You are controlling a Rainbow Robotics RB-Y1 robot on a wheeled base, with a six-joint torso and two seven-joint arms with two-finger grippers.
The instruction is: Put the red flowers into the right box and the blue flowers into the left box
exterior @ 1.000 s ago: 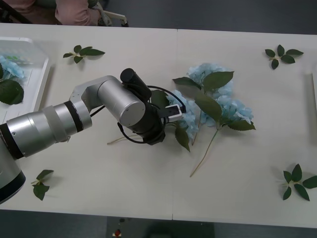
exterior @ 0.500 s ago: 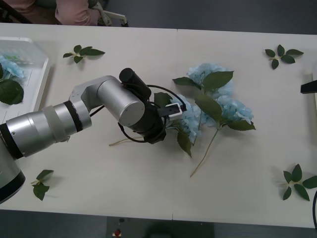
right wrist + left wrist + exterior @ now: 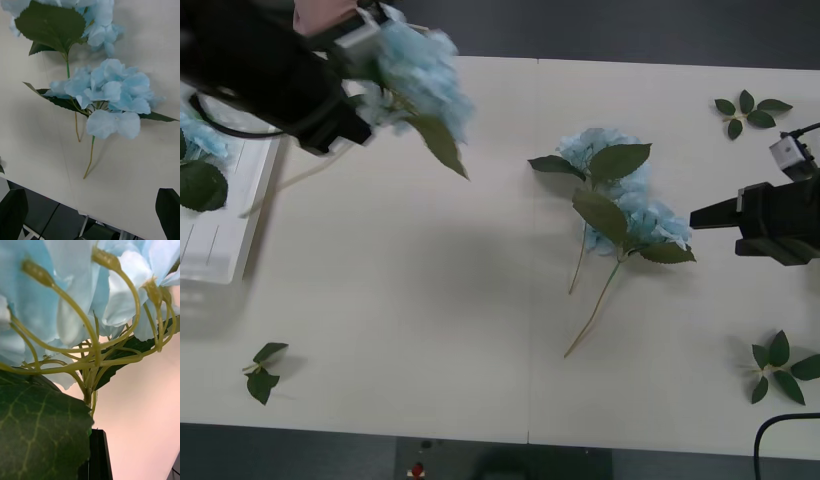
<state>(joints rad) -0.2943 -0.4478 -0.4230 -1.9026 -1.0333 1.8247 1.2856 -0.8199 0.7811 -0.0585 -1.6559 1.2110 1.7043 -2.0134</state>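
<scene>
Aloft, left claw (image 3: 365, 45) grips (tightly) blue flower (image 3: 420, 70).

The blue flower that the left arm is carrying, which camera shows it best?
The front view: the whole carried blue flower shows there, head, leaf and trailing stem, held by the left tool near the left box. The left wrist view shows just its underside, stalks and a leaf, close up.
</scene>
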